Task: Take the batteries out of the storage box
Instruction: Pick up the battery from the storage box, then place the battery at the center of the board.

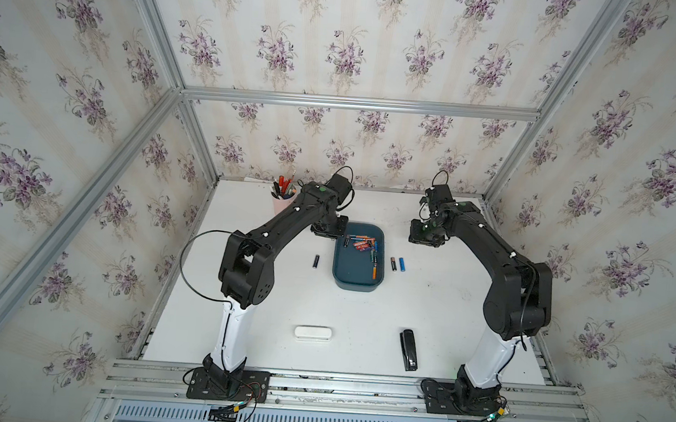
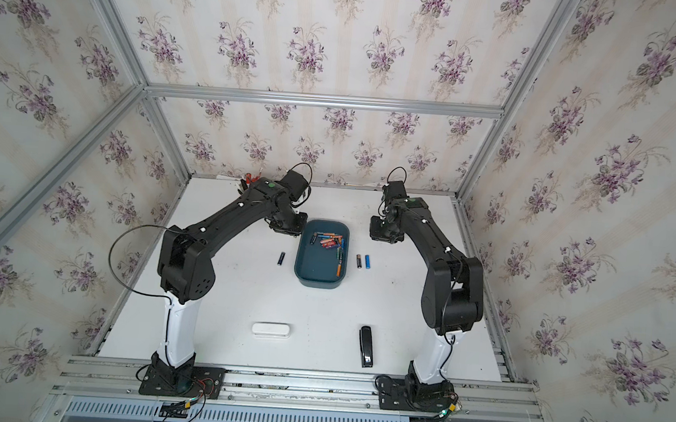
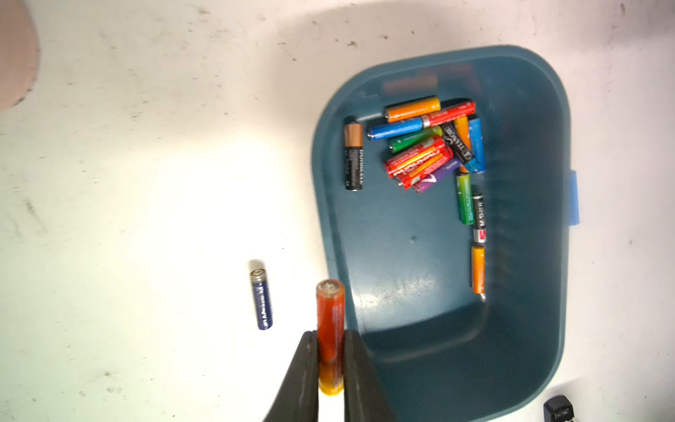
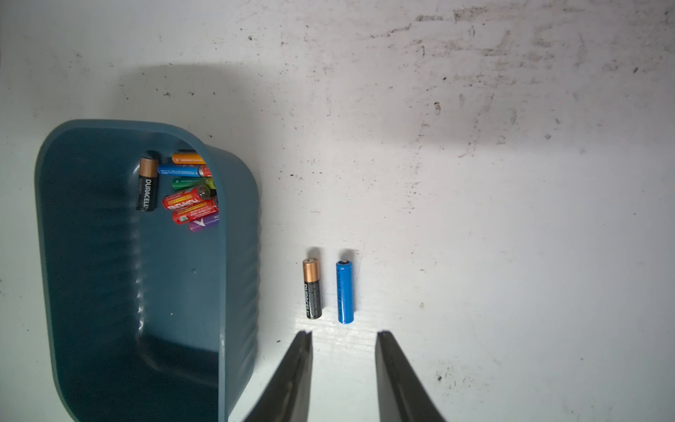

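Observation:
The dark teal storage box (image 1: 357, 286) (image 2: 318, 283) sits mid-table, with several batteries (image 1: 360, 244) (image 3: 423, 153) (image 4: 186, 197) piled at its far end. My left gripper (image 3: 330, 334) is shut on an orange-red battery (image 3: 330, 314), held over the table beside the box's left wall (image 3: 328, 219). In a top view this gripper (image 1: 326, 229) is at the box's far left corner. My right gripper (image 4: 343, 334) (image 1: 427, 237) hangs open and empty at the far right of the box. Just ahead of its tips lie a black-and-copper battery (image 4: 311, 288) and a blue battery (image 4: 344, 292).
A dark blue battery (image 1: 315, 261) (image 3: 261, 299) lies on the table left of the box. A pink cup of pens (image 1: 283, 199) stands at the back left. Near the front lie a white oblong case (image 1: 313, 333) and a black stapler (image 1: 409, 348).

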Available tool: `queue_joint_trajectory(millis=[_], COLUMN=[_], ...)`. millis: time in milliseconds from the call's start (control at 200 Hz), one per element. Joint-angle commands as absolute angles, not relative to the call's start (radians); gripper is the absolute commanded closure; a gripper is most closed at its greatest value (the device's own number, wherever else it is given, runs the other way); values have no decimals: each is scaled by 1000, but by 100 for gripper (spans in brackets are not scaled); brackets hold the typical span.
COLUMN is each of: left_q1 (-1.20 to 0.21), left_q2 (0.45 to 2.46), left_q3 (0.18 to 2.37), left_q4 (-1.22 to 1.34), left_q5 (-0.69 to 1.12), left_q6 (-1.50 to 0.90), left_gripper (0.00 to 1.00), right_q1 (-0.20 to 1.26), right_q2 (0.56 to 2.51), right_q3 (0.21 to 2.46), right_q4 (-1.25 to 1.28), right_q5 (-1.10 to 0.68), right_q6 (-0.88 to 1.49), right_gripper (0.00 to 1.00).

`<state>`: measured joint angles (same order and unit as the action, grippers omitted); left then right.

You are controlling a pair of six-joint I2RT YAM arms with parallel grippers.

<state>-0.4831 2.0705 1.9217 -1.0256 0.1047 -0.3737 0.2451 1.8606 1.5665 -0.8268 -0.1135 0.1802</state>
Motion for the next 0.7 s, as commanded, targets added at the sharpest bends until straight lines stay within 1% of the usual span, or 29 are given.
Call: queue_joint_trajectory(millis=[0, 120, 270, 694], left_q1=[-433, -376, -337, -331], left_q2=[2004, 1947, 1939, 2029], left_q3=[1821, 1671, 1546, 1517], left_q4=[-991, -925, -862, -815], left_q5=[111, 134, 160, 179], left_q6=[-359, -357, -355, -364], left_gripper=[83, 83, 83, 82], right_q1=[249, 252, 255, 265], right_q2=[1870, 1871, 1872, 1898], right_q3=[1582, 1581, 1574, 1611], right_q4=[-854, -859, -858, -892], right_q5=[-107, -100, -96, -67], right_q6=[181, 187, 194, 186], right_gripper=[65, 65, 65, 65])
